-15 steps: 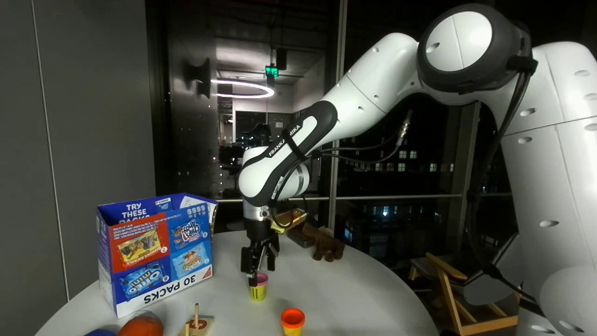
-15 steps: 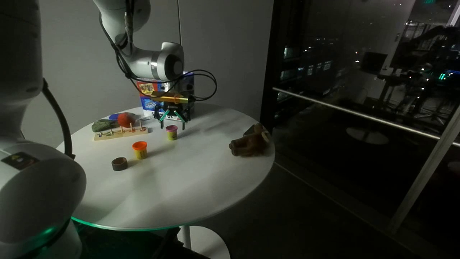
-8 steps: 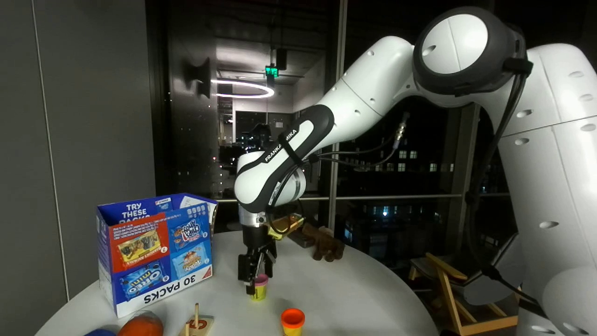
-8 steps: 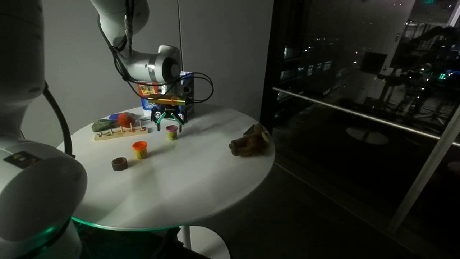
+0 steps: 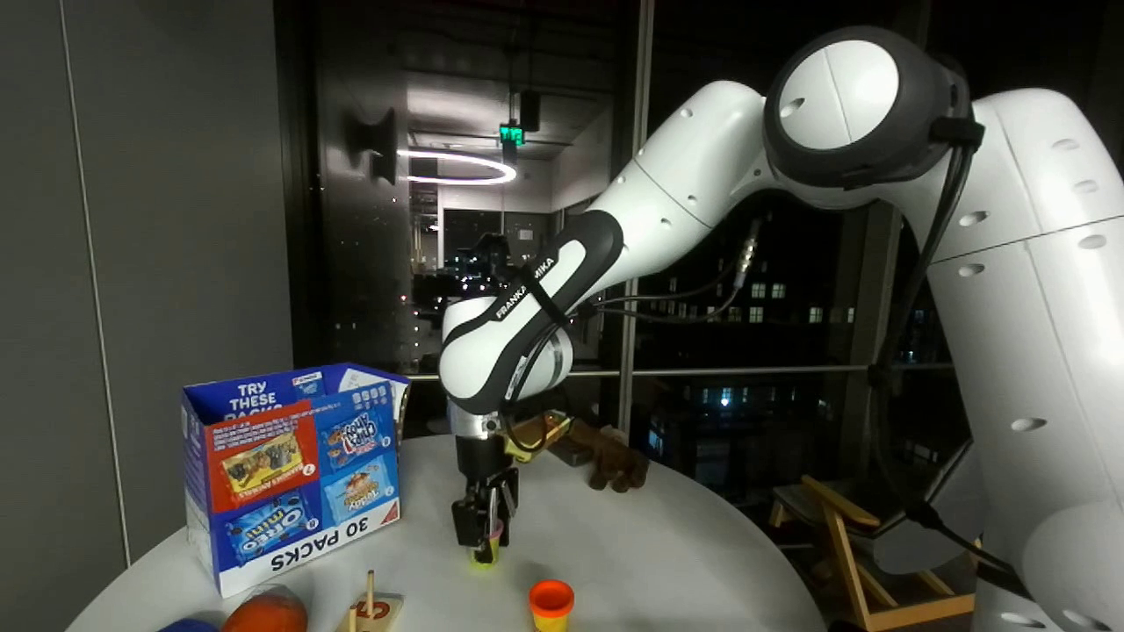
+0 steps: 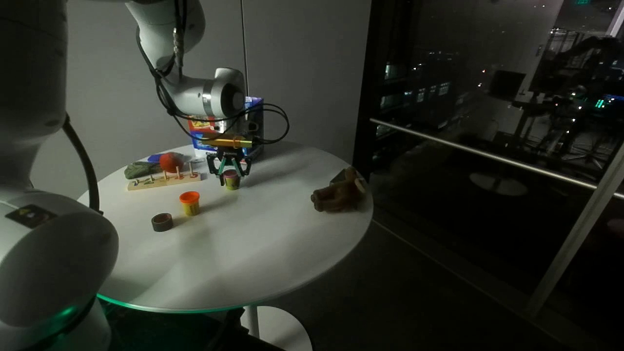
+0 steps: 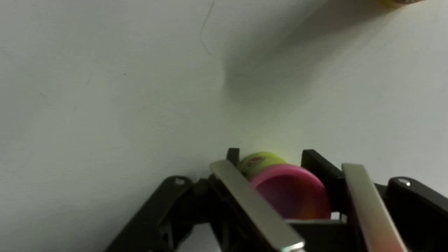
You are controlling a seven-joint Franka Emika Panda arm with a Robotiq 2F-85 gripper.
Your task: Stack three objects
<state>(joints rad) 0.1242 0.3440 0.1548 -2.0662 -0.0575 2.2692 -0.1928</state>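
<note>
The small yellow tub with a pink lid stands upright on the white table. My gripper points down over it, closing on the tub, one finger at either side; in the wrist view the pink lid fills the gap between the fingers. Part of the lid is hidden there behind a finger. A yellow tub with an orange lid stands apart from the gripper, also visible in an exterior view as the orange lid. Beside it lies a dark brown ring, like a tape roll.
A large blue printed carton stands behind the gripper. Nearby are a wooden peg board, a reddish-orange ball and a green item. A brown plush toy lies by the table edge.
The gripper has come down over the pink-lidded tub, and its fingers have moved together from wide apart toward the tub's sides. The orange-lidded tub and the brown ring have stayed put.
</note>
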